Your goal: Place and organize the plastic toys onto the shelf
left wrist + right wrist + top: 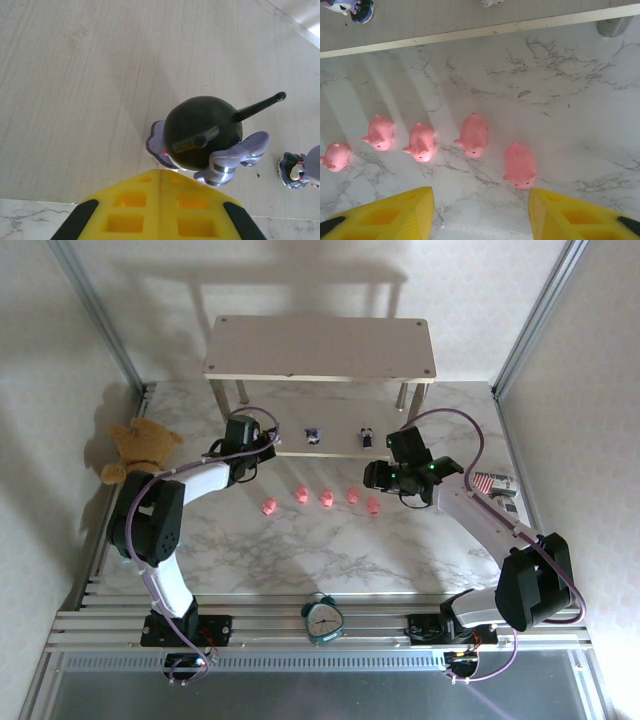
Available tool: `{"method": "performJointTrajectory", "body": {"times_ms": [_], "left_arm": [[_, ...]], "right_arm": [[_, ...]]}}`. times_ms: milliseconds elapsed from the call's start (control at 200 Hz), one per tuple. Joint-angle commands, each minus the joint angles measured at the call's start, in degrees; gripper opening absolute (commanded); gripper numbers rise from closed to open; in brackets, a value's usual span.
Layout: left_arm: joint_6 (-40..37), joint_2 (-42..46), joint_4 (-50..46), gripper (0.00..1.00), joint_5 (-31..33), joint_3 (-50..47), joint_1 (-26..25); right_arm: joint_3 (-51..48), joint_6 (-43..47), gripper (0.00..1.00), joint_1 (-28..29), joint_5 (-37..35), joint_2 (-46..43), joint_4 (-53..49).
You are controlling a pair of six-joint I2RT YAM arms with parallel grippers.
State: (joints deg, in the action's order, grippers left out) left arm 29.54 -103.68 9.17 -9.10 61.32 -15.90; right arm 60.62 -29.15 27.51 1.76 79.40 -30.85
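The shelf stands at the back, its lower board just above the table. Three dark figurines stand on that board. My left gripper is at the board's left end, shut with nothing between its fingers. In the left wrist view its yellow fingertips are pressed together right behind a black-headed purple figurine standing on the beige board; another figurine stands further right. Several pink pigs lie in a row on the marble. My right gripper hangs open over them, the nearest pig just ahead of its right finger.
A brown teddy bear sits at the left edge and a teal alarm clock near the front rail. A small striped object lies at the right. A silver shelf leg stands on the marble ahead of my right gripper.
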Motion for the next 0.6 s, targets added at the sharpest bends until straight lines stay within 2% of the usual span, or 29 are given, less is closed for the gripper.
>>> {"method": "performJointTrajectory", "body": {"times_ms": [0,596], "left_arm": [[-1.14,-0.16,-1.59,0.05,2.39,1.70,1.31],[-1.68,-1.01,-3.19,0.06,6.80,3.33,1.28]], "right_arm": [[-0.59,0.93,0.54,-0.35,0.29,0.05,-0.10],[-1.03,0.74,0.54,-0.42,0.10,-0.68,-0.39]]}}
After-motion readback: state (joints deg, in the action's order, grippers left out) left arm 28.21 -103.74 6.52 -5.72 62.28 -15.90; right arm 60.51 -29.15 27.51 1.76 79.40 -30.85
